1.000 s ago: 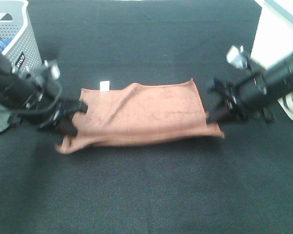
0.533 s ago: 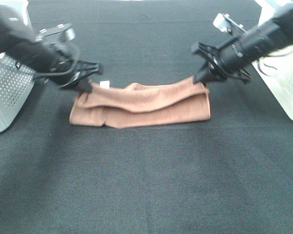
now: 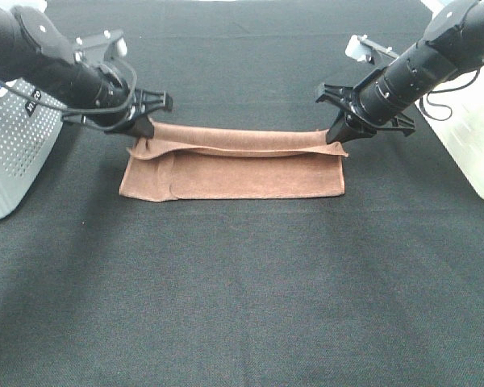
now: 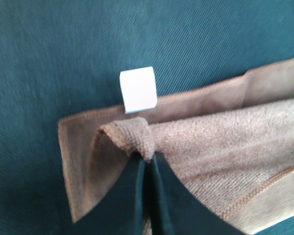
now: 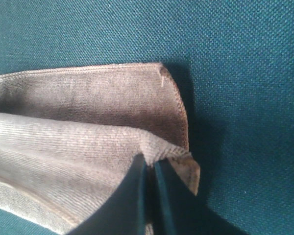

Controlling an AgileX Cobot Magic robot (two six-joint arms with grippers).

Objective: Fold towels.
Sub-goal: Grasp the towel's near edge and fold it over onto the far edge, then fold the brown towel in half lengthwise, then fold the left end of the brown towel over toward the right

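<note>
The reddish-brown towel (image 3: pixel 242 173) lies folded lengthwise on the black table, a wide strip. My left gripper (image 3: pixel 143 129) is shut on its far left corner, and my right gripper (image 3: pixel 336 135) is shut on its far right corner. Both hold the upper layer's edge over the towel's far edge. In the left wrist view my left gripper (image 4: pixel 148 164) pinches a fold of towel (image 4: pixel 225 132) beside the white tag (image 4: pixel 138 89). In the right wrist view my right gripper (image 5: pixel 149 169) pinches the hemmed corner of the towel (image 5: pixel 63 127).
A grey perforated basket (image 3: pixel 16 145) stands at the left edge, close behind my left arm. A white container (image 3: pixel 476 121) stands at the right edge, next to my right arm. The black table cloth (image 3: pixel 242 306) spreads in front of the towel.
Both grippers carried the towel's near edge up and back over to the far edge, folding it in half. The upper layer has since been pulled straight and lowered.
</note>
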